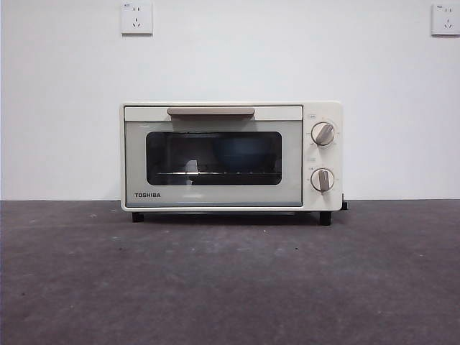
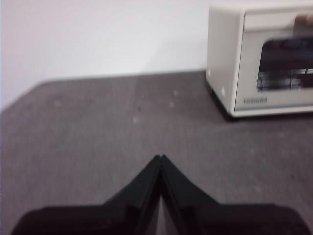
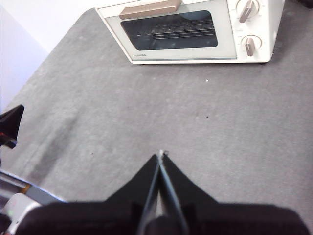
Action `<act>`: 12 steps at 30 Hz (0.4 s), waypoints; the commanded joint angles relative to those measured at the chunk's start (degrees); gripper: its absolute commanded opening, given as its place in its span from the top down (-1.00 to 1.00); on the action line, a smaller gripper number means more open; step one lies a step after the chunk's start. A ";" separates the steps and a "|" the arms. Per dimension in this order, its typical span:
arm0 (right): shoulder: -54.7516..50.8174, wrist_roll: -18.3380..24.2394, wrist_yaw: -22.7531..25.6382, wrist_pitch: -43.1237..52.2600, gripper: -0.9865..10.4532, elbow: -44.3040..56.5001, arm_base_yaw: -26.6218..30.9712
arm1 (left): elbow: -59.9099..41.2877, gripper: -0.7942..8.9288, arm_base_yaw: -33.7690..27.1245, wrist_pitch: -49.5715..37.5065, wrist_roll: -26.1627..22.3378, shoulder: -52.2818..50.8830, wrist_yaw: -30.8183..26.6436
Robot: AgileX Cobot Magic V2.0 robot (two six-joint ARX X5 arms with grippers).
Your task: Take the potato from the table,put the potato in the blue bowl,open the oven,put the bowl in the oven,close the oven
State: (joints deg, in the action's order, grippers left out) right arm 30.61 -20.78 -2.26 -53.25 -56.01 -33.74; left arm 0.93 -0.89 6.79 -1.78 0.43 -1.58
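The cream-white oven (image 1: 230, 156) stands on the dark grey table (image 1: 230, 287) against the wall, with its glass door closed. Behind the glass a dim shape of the blue bowl (image 1: 243, 152) rests on the rack; it also shows faintly as the bowl (image 3: 194, 15) in the right wrist view. The potato is hidden. My left gripper (image 2: 160, 157) is shut and holds nothing, well back from the oven (image 2: 264, 58) and off to its side. Facing the oven's front (image 3: 190, 29) from a distance over the table, my right gripper (image 3: 160, 152) is also shut with nothing in it. Neither arm appears in the front view.
Two wall sockets (image 1: 136, 18) (image 1: 445, 19) sit high on the white wall. A black tip of the other arm (image 3: 11, 125) pokes in at the right wrist view's edge, near the table's side edge.
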 commanded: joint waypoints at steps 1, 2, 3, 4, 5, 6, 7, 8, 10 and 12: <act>-0.07 -0.04 1.09 0.04 0.83 0.46 -0.04 | -0.48 0.84 -0.11 3.19 1.33 -0.20 -0.11; -0.07 -0.04 1.46 0.04 0.83 0.46 -0.04 | -0.48 0.84 0.02 3.02 0.81 -0.20 0.07; -0.02 -0.04 2.05 0.00 0.83 0.46 -0.04 | -0.48 0.84 0.26 3.10 0.52 -0.20 0.11; -0.02 -0.04 2.51 -0.09 0.83 0.46 -0.04 | -0.48 0.84 0.55 3.10 0.50 -0.20 0.09; -0.02 -0.07 2.64 -0.22 0.83 0.46 -0.04 | -0.48 0.84 0.79 3.10 0.44 -0.20 0.11; -0.02 -0.04 2.84 -0.44 0.83 0.46 -0.04 | -0.48 0.84 1.07 3.10 0.20 -0.20 0.11; -0.02 -0.04 3.02 -0.76 0.83 0.46 -0.04 | -0.48 0.84 1.27 3.10 0.07 -0.20 0.11; -0.02 -0.07 3.19 -1.07 0.83 0.46 -0.04 | -0.48 0.84 1.31 2.75 0.13 -0.20 0.13; -0.02 -0.04 3.39 -1.49 0.83 0.46 -0.04 | -0.48 0.84 1.31 2.58 0.13 -0.20 0.11; -0.02 -0.07 3.37 -1.88 0.83 0.46 -0.04 | -0.48 0.84 1.31 2.58 0.13 -0.13 0.09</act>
State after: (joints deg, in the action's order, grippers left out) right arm 30.63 -20.78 1.02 -55.37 -56.01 -33.74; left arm 0.95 0.30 9.82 -1.43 0.36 -1.52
